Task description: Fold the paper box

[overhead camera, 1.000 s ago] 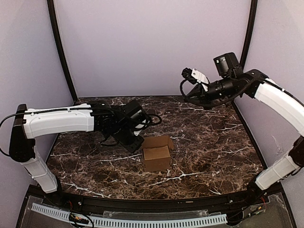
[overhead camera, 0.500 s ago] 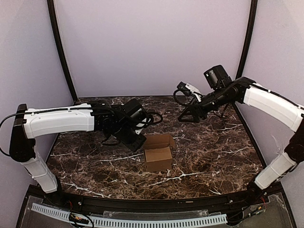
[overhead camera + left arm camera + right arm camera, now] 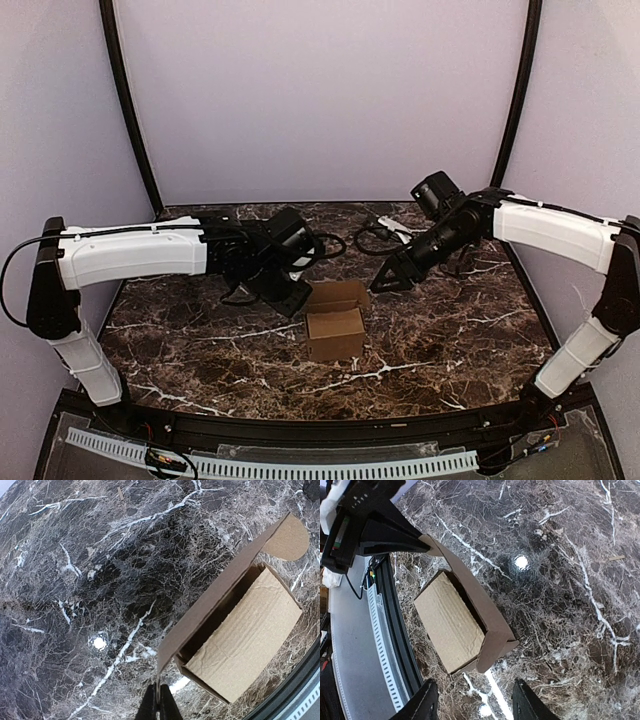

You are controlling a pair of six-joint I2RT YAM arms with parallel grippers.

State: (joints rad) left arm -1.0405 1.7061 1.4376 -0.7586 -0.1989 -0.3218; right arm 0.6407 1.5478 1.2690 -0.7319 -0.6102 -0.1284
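The paper box is a small brown cardboard box standing mid-table, its lid flap raised at the back. In the left wrist view the box fills the right side, and my left gripper is shut on the thin corner of the lid flap. From the top view the left gripper sits at the box's back left corner. My right gripper hangs just right of the box with its jaws apart and nothing between them. The right wrist view has the box ahead of the open right gripper.
The dark marble table ends at a black rail with a white perforated strip along the near edge. Black frame posts stand at the back corners against purple walls.
The right arm has swung down and left from high at the back right to just beside the box, its jaws opening on the way. The left gripper has stayed at the box's flap.
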